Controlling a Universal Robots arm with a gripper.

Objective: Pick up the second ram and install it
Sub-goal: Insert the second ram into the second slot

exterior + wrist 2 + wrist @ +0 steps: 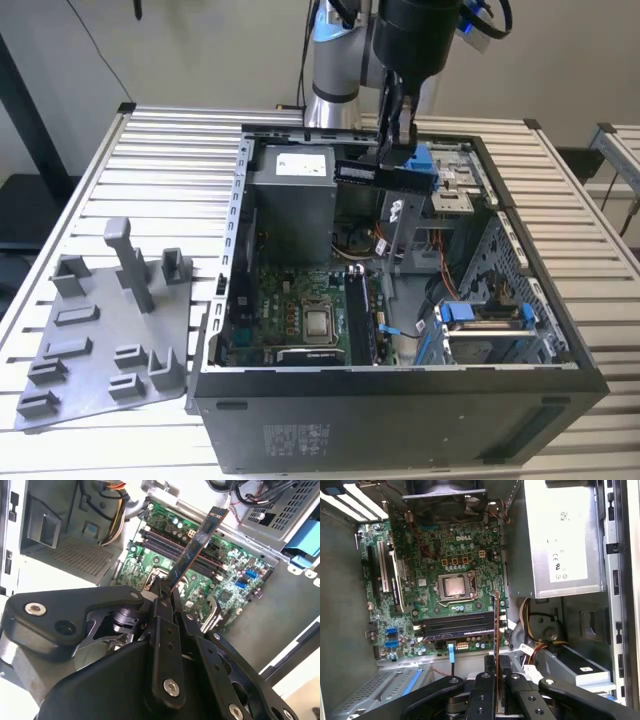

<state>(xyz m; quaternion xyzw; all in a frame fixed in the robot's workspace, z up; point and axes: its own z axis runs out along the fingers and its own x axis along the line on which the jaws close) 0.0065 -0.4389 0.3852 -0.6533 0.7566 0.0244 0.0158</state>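
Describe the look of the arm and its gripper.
The arm is a silver-grey tube with light-blue joint caps, ending in a black cylindrical wrist housing with black cables looped beside it. The gripper is matte black: slim flat fingers on bolted linkage bars with silver screw heads.

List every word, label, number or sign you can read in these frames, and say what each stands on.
Nothing can be quoted reliably. Print is present in these places:
Power supply, white label: symbols and lines, too small to read.
Motherboard, white marking near its fan edge: a brand mark, left unquoted.
The second ram, held in the gripper: sticker at its far end, blurred.
Computer case, outer panel: pale print, too small to read.
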